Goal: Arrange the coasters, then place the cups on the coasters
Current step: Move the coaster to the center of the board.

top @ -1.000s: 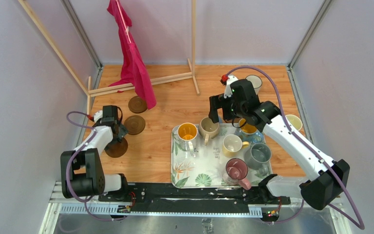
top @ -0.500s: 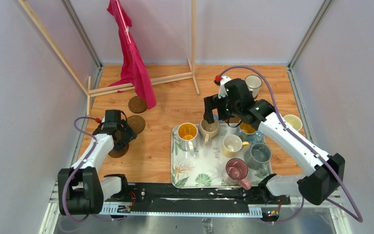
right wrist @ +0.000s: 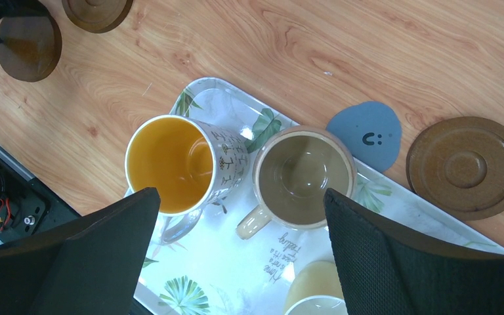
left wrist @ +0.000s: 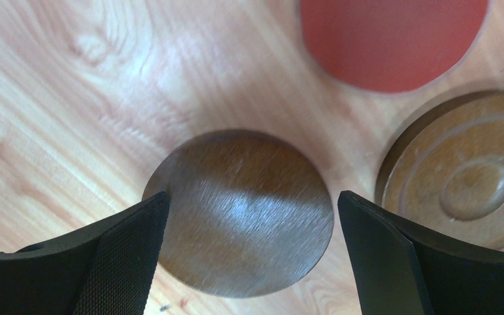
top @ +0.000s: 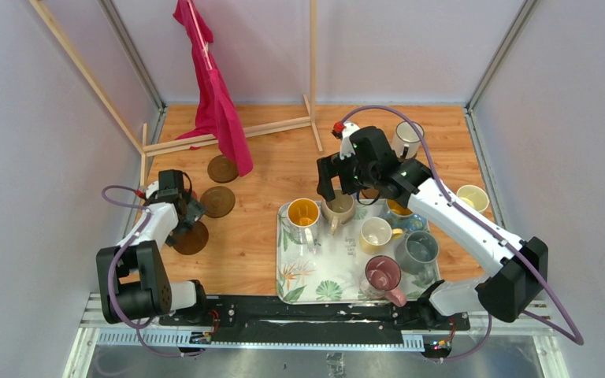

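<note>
My left gripper [left wrist: 252,198] is open low over a smooth dark brown coaster [left wrist: 243,210] that lies flat on the table, a finger on each side and neither touching it. Beside it lie a ringed brown coaster [left wrist: 459,174] and a red coaster [left wrist: 394,39]. My right gripper [right wrist: 241,193] hangs open and empty above the tray [right wrist: 256,262], over an orange-lined cup [right wrist: 170,164] and a beige cup [right wrist: 302,177]. A grey-blue coaster [right wrist: 365,134] and a brown coaster [right wrist: 467,167] lie beyond the tray. From above, the left gripper [top: 191,214] and right gripper [top: 332,185] stand far apart.
The leaf-patterned tray [top: 315,285] also carries a cream cup [top: 376,234], a grey cup [top: 417,250] and a maroon-pink cup [top: 384,274]. A dark-rimmed white cup [top: 407,140] and a cream cup [top: 473,197] stand off the tray. A pink cloth [top: 217,102] hangs on a wooden frame behind.
</note>
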{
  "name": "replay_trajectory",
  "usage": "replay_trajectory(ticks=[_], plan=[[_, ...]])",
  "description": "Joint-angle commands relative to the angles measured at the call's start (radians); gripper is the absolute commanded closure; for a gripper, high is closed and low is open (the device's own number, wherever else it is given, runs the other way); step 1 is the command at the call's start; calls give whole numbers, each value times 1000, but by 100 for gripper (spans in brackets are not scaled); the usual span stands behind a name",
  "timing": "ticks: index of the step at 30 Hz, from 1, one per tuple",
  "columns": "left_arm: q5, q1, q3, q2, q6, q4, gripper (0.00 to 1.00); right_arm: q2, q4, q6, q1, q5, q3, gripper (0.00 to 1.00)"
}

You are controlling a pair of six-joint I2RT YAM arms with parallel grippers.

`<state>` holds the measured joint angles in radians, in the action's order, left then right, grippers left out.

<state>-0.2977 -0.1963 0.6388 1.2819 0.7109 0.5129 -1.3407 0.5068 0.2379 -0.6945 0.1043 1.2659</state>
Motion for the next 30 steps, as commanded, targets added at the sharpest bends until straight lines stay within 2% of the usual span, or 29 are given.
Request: replay_trajectory(ticks=[1,5,12,15,17,19,23,26,28,30], plan=[[110,4,-34,59,6,-129,0,45,-8,-27,-6,-31,-16,0],[122,157,-71,61,43,-145,0,48,-12,-30,-5,-39,-22,0],[159,426,-93,11,201,-137,0,46,-13,-37,-6,-41,-30,0],[98,462,-34,-22,193,-42,0,41,-13,-36,-7,-29,-19,0],[-45,458,11,-71,170,47,0,42,-13,-30,-6,-18,-14,0],[-124,415,37,-114,145,116,0,42,-13,-29,-6,-11,-13,0],[-116,163,14,-198,74,124,0,35,-13,-28,-5,-6,-11,0],[-175,29,-5,-239,66,117,0,30,-13,-27,-6,6,-10,0],[-178,-46,-30,-227,80,88,0,25,-13,-24,-7,15,-9,0],[-111,-114,-61,-169,92,19,0,23,-13,-24,-7,24,-10,0]])
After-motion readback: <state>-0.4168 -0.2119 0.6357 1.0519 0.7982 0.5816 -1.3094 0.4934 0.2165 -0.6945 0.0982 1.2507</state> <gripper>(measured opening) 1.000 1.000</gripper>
